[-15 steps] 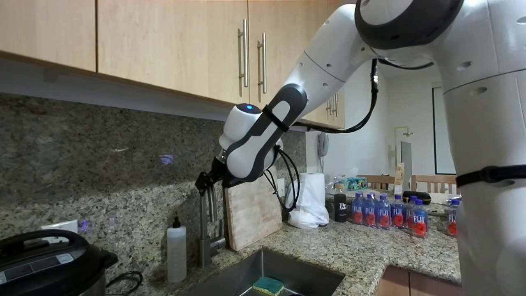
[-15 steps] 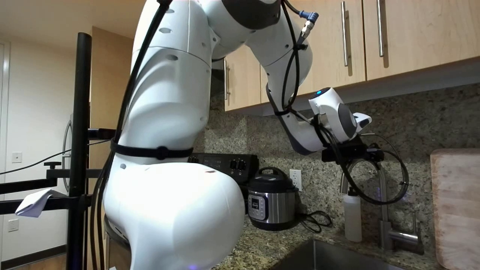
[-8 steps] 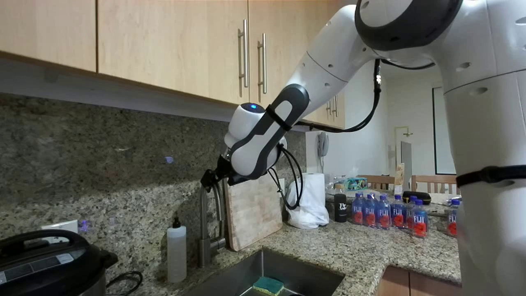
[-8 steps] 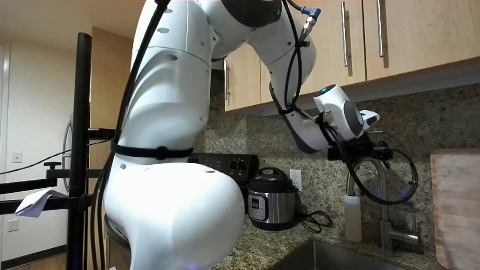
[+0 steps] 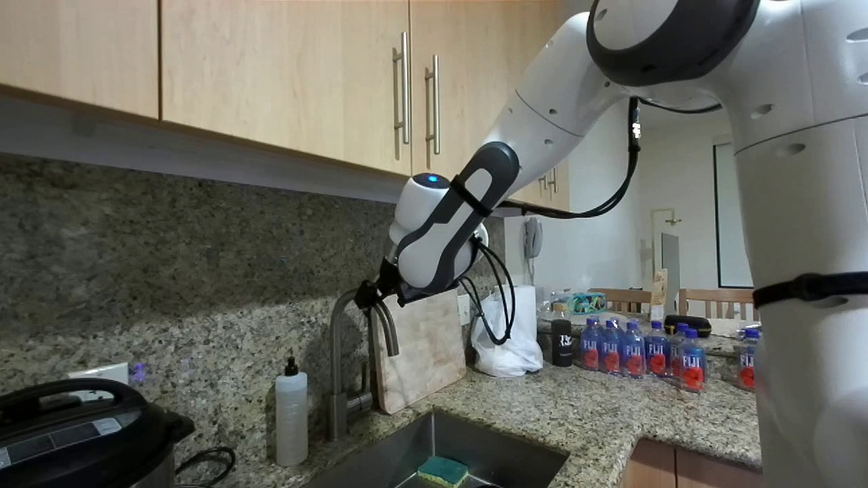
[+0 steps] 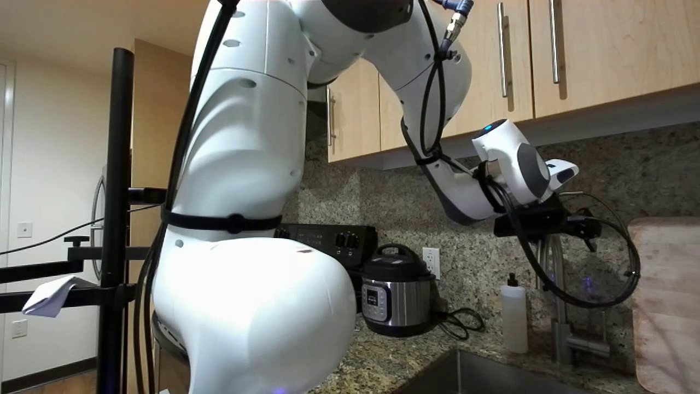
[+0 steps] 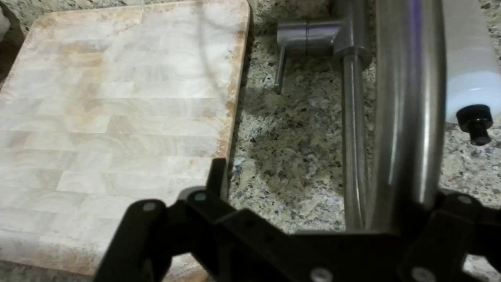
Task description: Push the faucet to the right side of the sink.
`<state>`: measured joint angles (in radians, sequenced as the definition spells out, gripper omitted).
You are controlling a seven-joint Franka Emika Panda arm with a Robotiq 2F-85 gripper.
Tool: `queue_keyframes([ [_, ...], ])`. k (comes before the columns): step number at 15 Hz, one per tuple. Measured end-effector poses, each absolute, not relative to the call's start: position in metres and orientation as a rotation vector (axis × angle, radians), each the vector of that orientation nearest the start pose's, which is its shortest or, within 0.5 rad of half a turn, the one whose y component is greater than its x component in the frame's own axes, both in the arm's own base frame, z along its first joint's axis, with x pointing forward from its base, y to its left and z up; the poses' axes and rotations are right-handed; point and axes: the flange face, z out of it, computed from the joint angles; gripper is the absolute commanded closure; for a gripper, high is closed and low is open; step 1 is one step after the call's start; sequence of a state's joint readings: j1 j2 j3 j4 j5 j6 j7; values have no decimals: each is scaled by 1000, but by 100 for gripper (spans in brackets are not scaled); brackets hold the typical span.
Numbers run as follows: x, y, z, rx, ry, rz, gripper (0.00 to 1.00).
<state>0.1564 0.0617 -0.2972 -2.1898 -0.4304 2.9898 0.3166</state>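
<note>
The brushed-steel faucet (image 5: 337, 339) rises behind the sink (image 5: 498, 447), its arched spout bending toward the cutting board side in an exterior view. My gripper (image 5: 368, 295) is at the top of the arch. In the wrist view the gripper (image 7: 325, 192) is open, its left finger (image 7: 216, 176) well apart from the steel. The thick spout (image 7: 409, 98) lies between the fingers, close beside the right one, whose tip it hides; exact contact is hard to tell. Behind my wrist and cables, the faucet's stem (image 6: 560, 312) shows in an exterior view.
A wooden cutting board (image 5: 417, 352) leans on the backsplash beside the faucet. A soap bottle (image 5: 291, 413) stands on its opposite side. A sponge (image 5: 443, 470) lies in the sink. A pressure cooker (image 6: 396, 290) sits farther along. Upper cabinets (image 5: 285, 81) hang above the arm.
The gripper has moved toward the cutting board, and the spout has swung the same way with it. The faucet's base and the soap bottle have stayed in place. The jaws remain open.
</note>
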Motion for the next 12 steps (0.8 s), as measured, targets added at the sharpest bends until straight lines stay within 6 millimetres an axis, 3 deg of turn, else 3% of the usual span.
queue_keyframes([
  [12,573,-103,444,-3147,269,-1102,0],
])
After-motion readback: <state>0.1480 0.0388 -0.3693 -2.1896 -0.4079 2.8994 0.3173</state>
